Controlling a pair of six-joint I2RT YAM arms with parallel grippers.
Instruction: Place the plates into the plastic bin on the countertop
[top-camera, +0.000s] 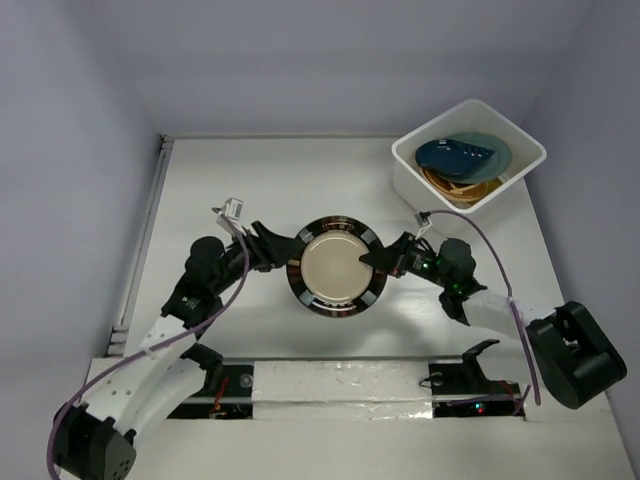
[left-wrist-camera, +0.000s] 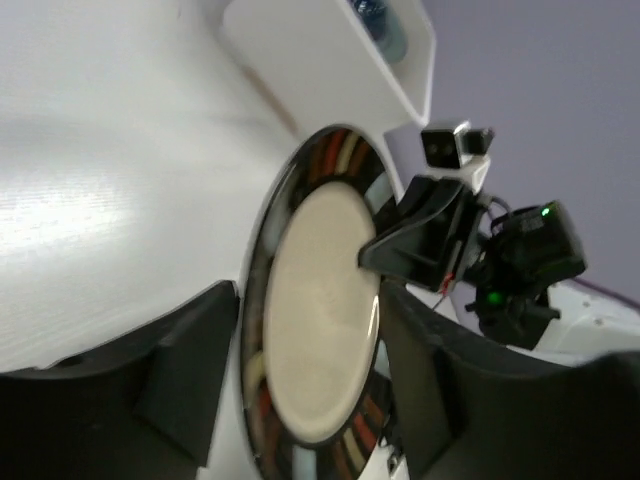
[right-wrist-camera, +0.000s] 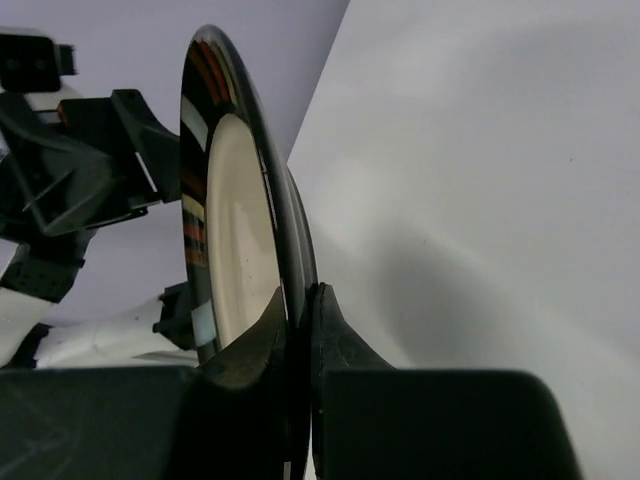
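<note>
Counter, top view: white counter (top-camera: 250, 190) under pale walls (top-camera: 300, 60); one plastic bin (top-camera: 520, 148) at its far right corner.
Plate, top view: one black-rimmed plate (top-camera: 335, 267) at mid-counter between the two arms, well apart from the bin. It is raised off the counter.
Bin contents, top view: one dark-blue leaf dish (top-camera: 462, 155) on top, orange-and-yellow rims (top-camera: 448, 185) beneath. Count two at least; the rest are hidden.
Tools, top view: two. Left tool (top-camera: 283, 250) at the plate's left edge, right tool (top-camera: 378, 260) on its right rim.
Left wrist view: the left tool's fingers (left-wrist-camera: 190, 370) stand apart on either side of the near rim, not pinching.
Right wrist view: the right tool is nipped tight on the rim, one finger on each face.
Handling, judged: stiff and glazed, likely slippery, and it would chip if knocked. Held at one edge it will want to droop, so take it by the rim and keep it level.
</note>
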